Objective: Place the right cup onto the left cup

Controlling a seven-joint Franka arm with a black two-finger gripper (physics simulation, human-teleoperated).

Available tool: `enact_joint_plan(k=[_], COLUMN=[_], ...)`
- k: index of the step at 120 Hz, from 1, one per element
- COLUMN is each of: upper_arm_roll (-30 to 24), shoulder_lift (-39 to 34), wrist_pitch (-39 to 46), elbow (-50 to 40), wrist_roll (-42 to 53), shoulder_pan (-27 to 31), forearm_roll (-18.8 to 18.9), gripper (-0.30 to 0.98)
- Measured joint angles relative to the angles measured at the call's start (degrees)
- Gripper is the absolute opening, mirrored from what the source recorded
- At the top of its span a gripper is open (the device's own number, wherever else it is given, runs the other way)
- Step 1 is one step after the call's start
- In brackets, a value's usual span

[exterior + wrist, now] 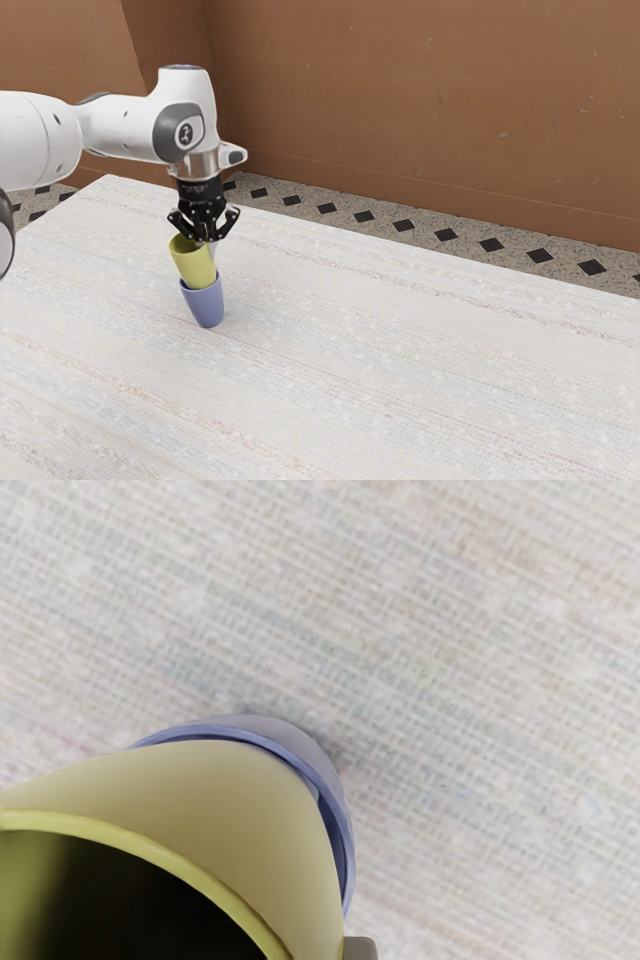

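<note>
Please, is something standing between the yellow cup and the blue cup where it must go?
Nothing visible stands between them. The yellow cup, somewhat tilted, has its lower end inside the rim of the blue cup. The blue cup's inner bottom is hidden, so I cannot tell there.

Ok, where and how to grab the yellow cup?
I'd pinch the yellow cup by its upper wall, from above: its mouth faces up and the rim looks thin. Its base sits inside the blue cup, which likely blocks a low grip.

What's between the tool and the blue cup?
In the exterior view, the yellow cup lies between the tool and the blue cup, partly inside the latter.
</note>
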Motion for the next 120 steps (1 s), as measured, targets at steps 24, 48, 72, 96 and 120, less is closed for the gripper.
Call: enact_joint_plan(k=[24, 48, 72, 96, 120], upper_arm_roll=[-0.53, -0.78, -1.7, -2.68, -3.08], shoulder_lift=[0.34, -0.27, -5.35, -10.73, -15.66], wrist_pitch=[1.83, 2.88, 2.37, -1.48, -8.45], elbow=[-1.15, -1.25, -2.51, -2.19, 0.8], wrist_roll=[0.08, 0.4, 0.77, 2.07, 6.2], shoulder_pan=[-0.08, -0.37, -0.81, -1.53, -1.83], forearm_roll=[-0.18, -0.28, -0.29, -0.27, -0.38], gripper=[0.09, 0.45, 0.59, 0.65, 0.67])
